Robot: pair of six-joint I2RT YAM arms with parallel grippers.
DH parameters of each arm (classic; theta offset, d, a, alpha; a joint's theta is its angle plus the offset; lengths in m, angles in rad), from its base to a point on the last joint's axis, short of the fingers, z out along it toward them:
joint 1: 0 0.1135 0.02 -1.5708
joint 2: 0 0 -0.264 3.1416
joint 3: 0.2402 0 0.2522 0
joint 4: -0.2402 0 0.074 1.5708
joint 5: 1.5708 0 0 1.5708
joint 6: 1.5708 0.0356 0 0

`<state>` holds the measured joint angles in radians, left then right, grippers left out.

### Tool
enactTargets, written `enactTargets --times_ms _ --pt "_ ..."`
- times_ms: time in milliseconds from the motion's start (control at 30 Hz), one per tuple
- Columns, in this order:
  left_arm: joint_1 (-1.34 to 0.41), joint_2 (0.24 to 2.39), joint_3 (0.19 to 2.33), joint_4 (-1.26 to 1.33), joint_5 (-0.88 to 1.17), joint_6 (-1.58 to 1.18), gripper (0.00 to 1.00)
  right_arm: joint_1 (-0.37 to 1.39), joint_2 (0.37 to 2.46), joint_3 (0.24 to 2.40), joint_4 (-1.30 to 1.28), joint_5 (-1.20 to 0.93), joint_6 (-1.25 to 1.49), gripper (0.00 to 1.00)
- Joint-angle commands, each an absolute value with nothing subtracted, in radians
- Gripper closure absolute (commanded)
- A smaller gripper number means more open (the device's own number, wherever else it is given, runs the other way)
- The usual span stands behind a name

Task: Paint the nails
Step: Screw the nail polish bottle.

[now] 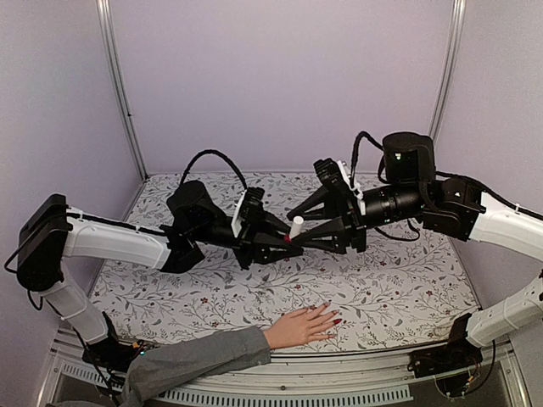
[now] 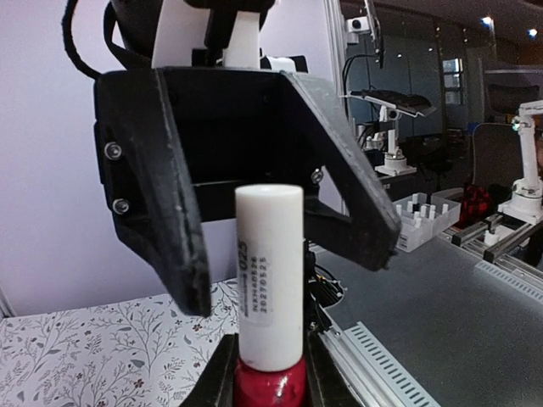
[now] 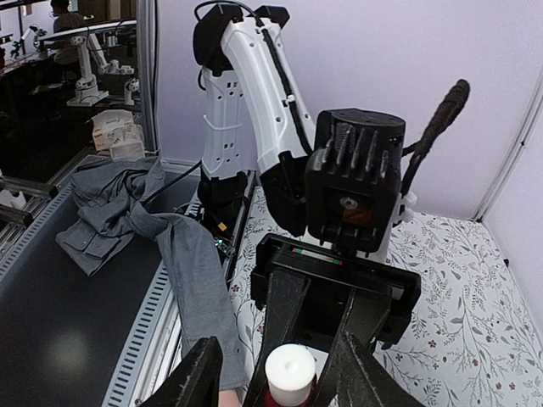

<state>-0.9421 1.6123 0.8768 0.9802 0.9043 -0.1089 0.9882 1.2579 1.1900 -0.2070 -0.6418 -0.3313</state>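
Right gripper (image 1: 293, 230): jaws spread, straddling white cap (image 2: 269, 271). Left gripper (image 1: 281, 244): clamped on red bottle (image 2: 270, 388). Nails (image 1: 334, 320): well below both, toward near edge, slightly rightward; fingers lie left-to-right; right arm likely nearer.

A small red bottle (image 2: 270, 386) with a white cap (image 2: 269, 263) is raised above the flowered tabletop (image 1: 399, 280); a grey shirt (image 3: 102, 212) lies bunched off its edge.

Left gripper (image 1: 283, 242) jaws clamped on white-capped red bottle (image 1: 294, 225) mid-bench (image 1: 407, 280), right gripper (image 1: 297, 231) jaws spread beside it, pale hand (image 1: 301, 327) with red nails (image 1: 338, 321) at near edge
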Motion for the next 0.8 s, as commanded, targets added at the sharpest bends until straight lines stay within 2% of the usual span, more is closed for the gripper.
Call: enactTargets --times_ms 0,167,367,467,700,767 --pt "-0.933 1.629 0.918 0.989 0.991 -0.139 1.00 0.986 1.267 1.230 -0.251 -0.730 -0.383 0.55" --pt "-0.934 1.631 0.922 0.993 0.990 -0.143 1.00 0.986 1.289 1.252 -0.287 -0.734 -0.392 0.61" --pt "-0.933 1.629 0.922 0.989 0.966 -0.133 1.00 0.986 1.301 1.271 -0.315 -0.725 -0.393 0.83" --pt "-0.933 1.627 0.922 0.988 0.956 -0.128 1.00 0.986 1.301 1.273 -0.317 -0.728 -0.395 0.91" --pt "-0.932 1.601 0.905 0.987 0.859 -0.105 1.00 0.986 1.310 1.277 -0.310 -0.711 -0.379 1.00" --pt "-0.932 1.586 0.893 0.990 0.809 -0.095 1.00 0.986 1.315 1.281 -0.302 -0.687 -0.362 1.00"
